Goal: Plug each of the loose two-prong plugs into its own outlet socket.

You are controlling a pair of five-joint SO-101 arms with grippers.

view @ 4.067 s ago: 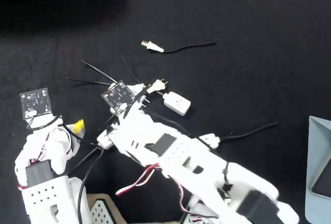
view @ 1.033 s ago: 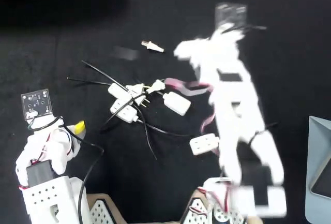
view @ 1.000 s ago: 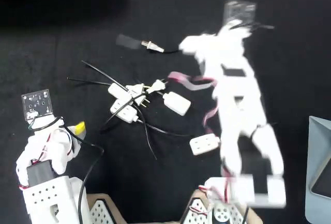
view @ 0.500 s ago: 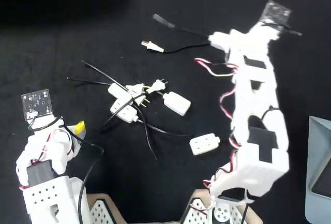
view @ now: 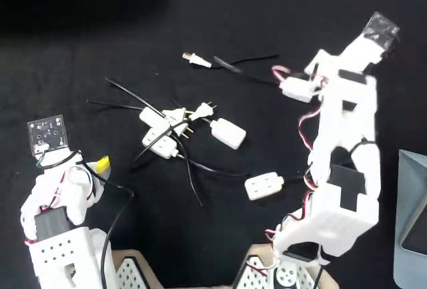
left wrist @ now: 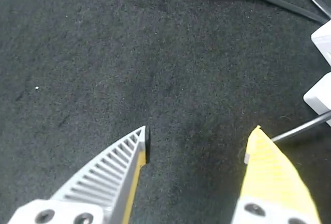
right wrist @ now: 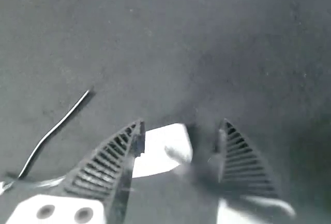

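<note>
Now a white piece (right wrist: 158, 154) with a black cord (view: 250, 73) is held in the right tool (right wrist: 182, 128), well apart from the heap of plugs (view: 177, 125). It should be lined up slowly with a free socket (view: 263, 185) near that heap. The left tool (left wrist: 199, 136) is spread wide.

It looked like a robotics lab: two white arms (view: 340, 142) stood at a black-covered table (view: 80, 29).

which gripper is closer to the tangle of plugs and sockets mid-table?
Left. The left gripper sits open just off the tangle, on its left and toward the arm bases. The right gripper is much farther off, on the tangle's other side, toward the far right.
</note>
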